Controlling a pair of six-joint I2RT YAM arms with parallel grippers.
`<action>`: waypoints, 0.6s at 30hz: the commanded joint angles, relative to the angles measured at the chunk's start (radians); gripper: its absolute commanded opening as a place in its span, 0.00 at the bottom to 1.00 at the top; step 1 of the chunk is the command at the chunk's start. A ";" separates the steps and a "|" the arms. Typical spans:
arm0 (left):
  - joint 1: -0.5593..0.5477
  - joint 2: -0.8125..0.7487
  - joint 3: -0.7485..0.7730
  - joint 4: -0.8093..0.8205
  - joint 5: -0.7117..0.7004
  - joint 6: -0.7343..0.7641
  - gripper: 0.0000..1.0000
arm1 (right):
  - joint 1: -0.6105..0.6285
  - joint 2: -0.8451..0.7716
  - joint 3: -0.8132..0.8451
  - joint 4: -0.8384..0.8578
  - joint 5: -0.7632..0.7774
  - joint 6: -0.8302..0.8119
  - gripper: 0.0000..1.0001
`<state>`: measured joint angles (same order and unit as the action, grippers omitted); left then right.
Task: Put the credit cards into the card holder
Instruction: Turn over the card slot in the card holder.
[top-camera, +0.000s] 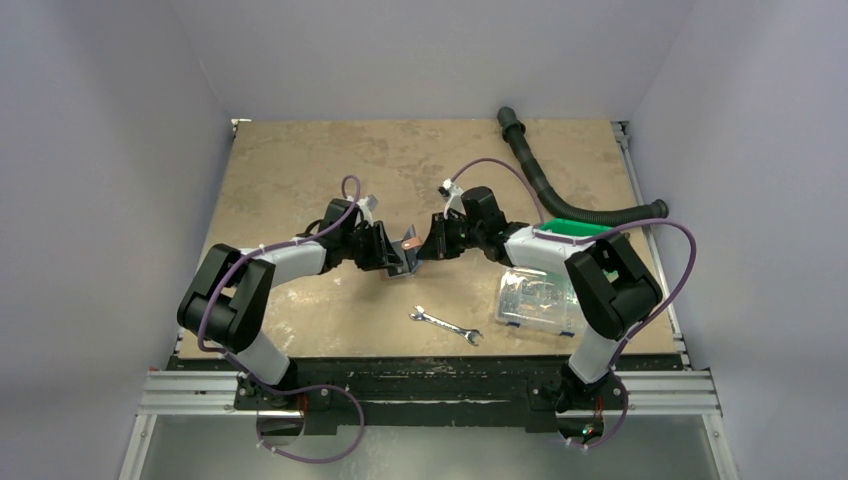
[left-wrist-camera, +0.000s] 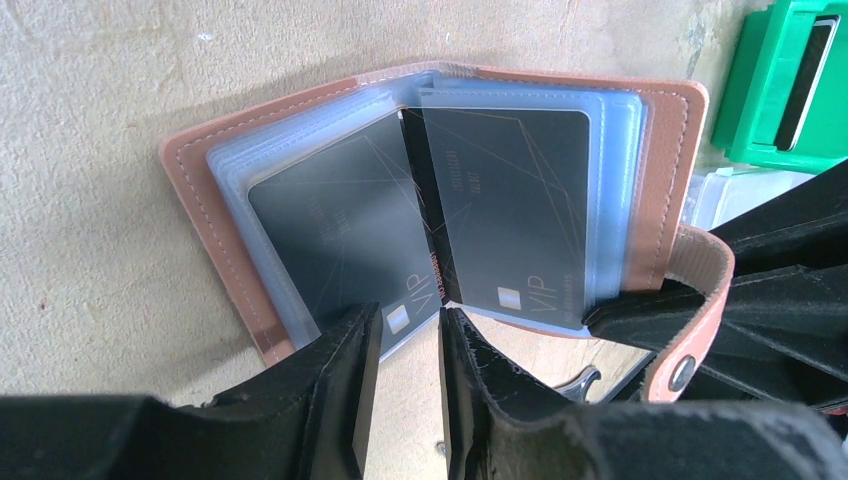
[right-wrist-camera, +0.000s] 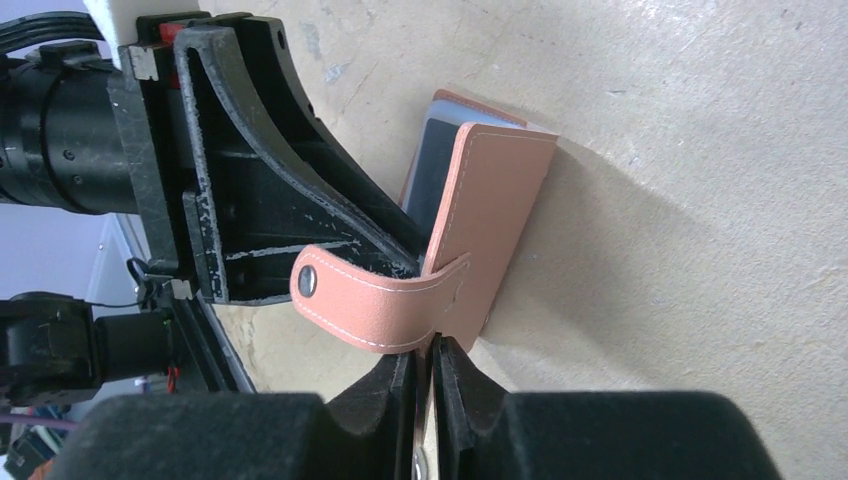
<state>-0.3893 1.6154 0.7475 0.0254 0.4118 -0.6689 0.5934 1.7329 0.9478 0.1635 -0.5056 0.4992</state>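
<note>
Against the tan bench (top-camera: 300, 170) the open card holder (left-wrist-camera: 660, 170) lies straight ahead of the left pincer (left-wrist-camera: 407, 318), jaws part open at its spine, 2 dark credit cards (left-wrist-camera: 510, 200) sleeved inside, while the right pincer (right-wrist-camera: 422, 354) pinches its strap-side cover.

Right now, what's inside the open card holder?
The card holder shows two dark VIP cards in clear sleeves, one on each side of the fold. The left tool covers part of the left card's lower edge; sleeves stacked behind are hidden.
</note>
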 joint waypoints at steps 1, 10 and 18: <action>-0.005 0.011 -0.028 -0.068 -0.047 0.037 0.32 | -0.001 -0.024 0.002 0.083 -0.067 0.022 0.20; -0.005 0.007 -0.032 -0.069 -0.045 0.038 0.31 | -0.001 -0.026 -0.001 0.088 -0.073 0.020 0.19; -0.005 0.002 -0.029 -0.069 -0.039 0.037 0.33 | 0.000 -0.005 0.014 0.070 -0.037 0.006 0.00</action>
<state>-0.3893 1.6154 0.7471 0.0242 0.4118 -0.6682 0.5934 1.7329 0.9428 0.1951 -0.5377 0.5121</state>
